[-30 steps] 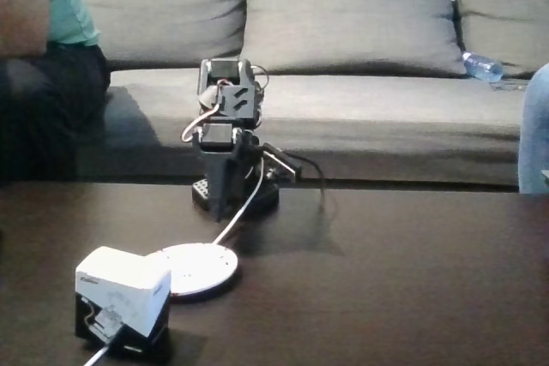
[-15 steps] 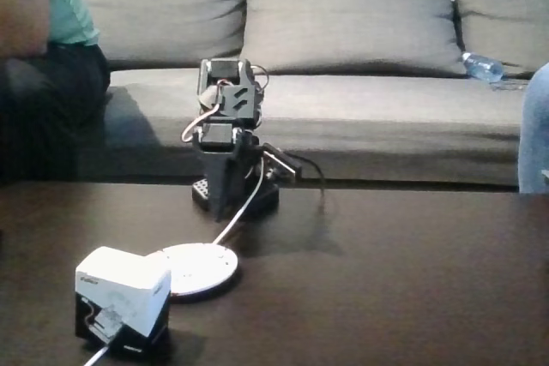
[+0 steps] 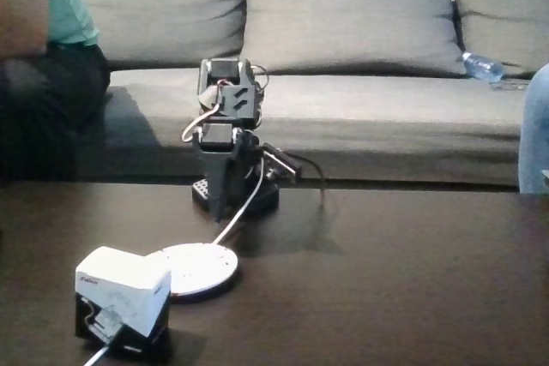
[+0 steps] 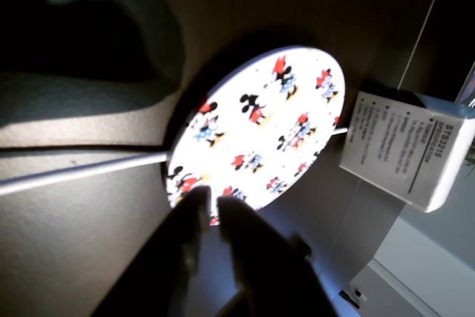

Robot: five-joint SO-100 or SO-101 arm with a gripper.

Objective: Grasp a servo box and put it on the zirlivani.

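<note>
The servo box [image 3: 124,297], white on top and black below, stands at the front left of the dark table. Just right of and behind it lies the zirlivani [image 3: 202,267], a flat white disc with a white cable [image 3: 244,207] running off to the arm. My gripper [image 3: 219,212] hangs point-down at the folded arm near the table's back, well away from both. In the wrist view the zirlivani [image 4: 260,128] shows small cartoon mouse prints, and the servo box [image 4: 404,150] sits at its right. There the gripper [image 4: 214,202] is shut and holds nothing.
The arm's black base [image 3: 249,196] stands at the back edge of the table [image 3: 386,280]. Behind it is a grey sofa [image 3: 360,117] with a water bottle [image 3: 483,66]. A person in a teal shirt [image 3: 69,6] sits left; a knee [image 3: 533,126] is at the right edge.
</note>
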